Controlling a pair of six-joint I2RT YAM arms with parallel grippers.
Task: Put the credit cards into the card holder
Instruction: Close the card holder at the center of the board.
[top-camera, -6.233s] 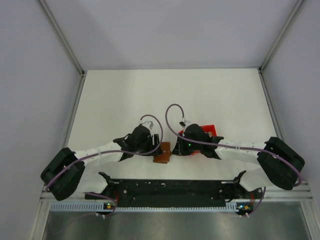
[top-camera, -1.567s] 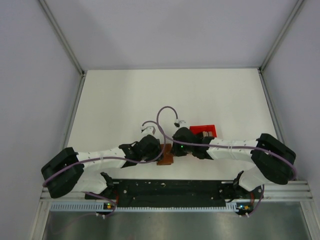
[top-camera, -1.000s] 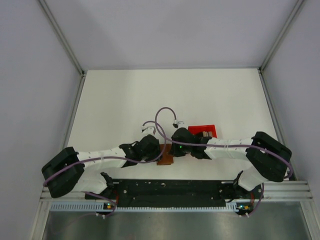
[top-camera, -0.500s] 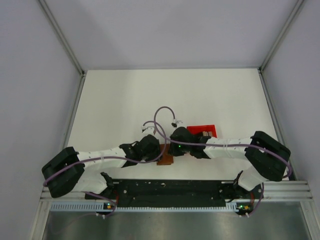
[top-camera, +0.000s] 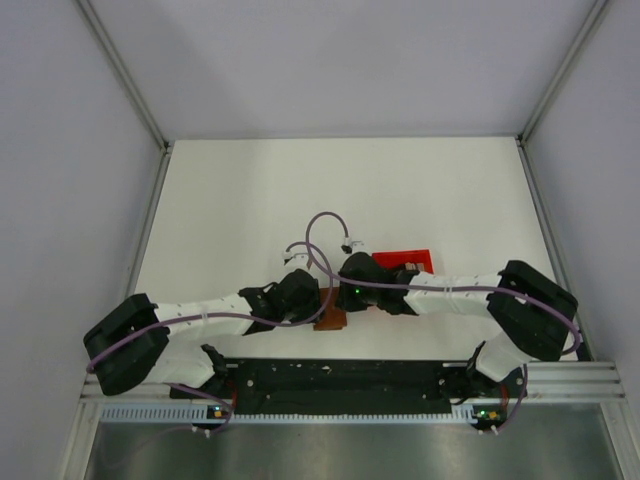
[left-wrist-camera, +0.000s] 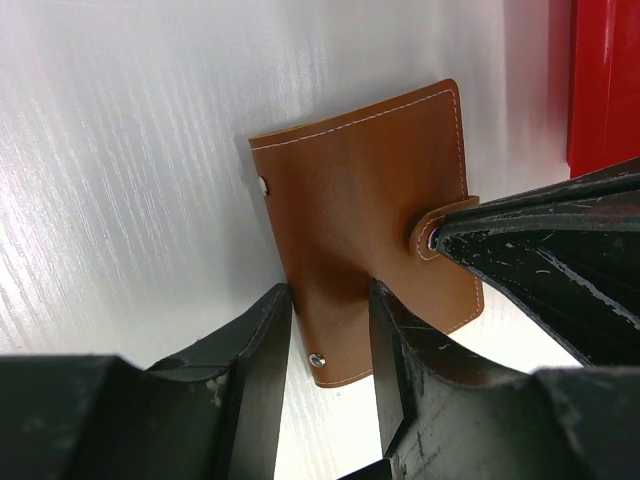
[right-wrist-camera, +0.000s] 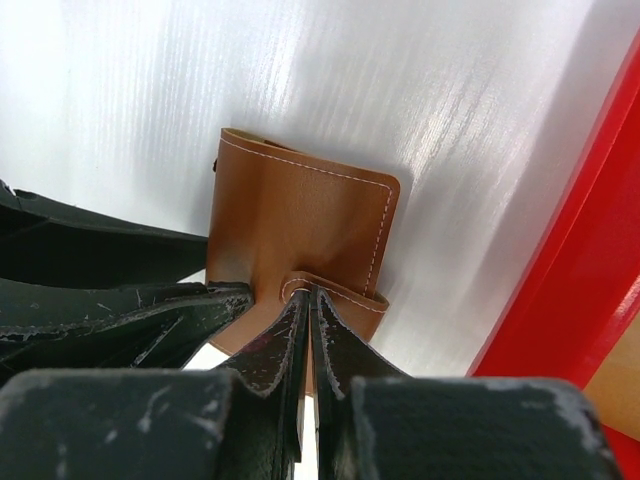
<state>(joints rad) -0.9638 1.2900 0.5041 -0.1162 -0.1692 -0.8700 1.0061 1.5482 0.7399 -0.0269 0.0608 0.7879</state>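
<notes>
The card holder (left-wrist-camera: 360, 200), a brown leather wallet with white stitching, lies closed and flat on the white table; it also shows in the top view (top-camera: 331, 320) and the right wrist view (right-wrist-camera: 300, 220). My left gripper (left-wrist-camera: 328, 298) is open and straddles its near corner, one finger beside the edge and the other resting on the leather. My right gripper (right-wrist-camera: 308, 292) is shut, its tips pressed against the strap tab (left-wrist-camera: 425, 235). The credit cards (top-camera: 410, 266) show only as a tan and grey sliver inside the red box.
The red open box (top-camera: 404, 259) stands just right of the card holder, and its wall (right-wrist-camera: 580, 260) fills the right side of the right wrist view. Both arms cross the table's near middle, just behind the black base rail (top-camera: 340, 375).
Since six seconds ago both grippers have drawn in low over the card holder. Over the last second the right wrist crept slightly left. The left gripper has held still.
</notes>
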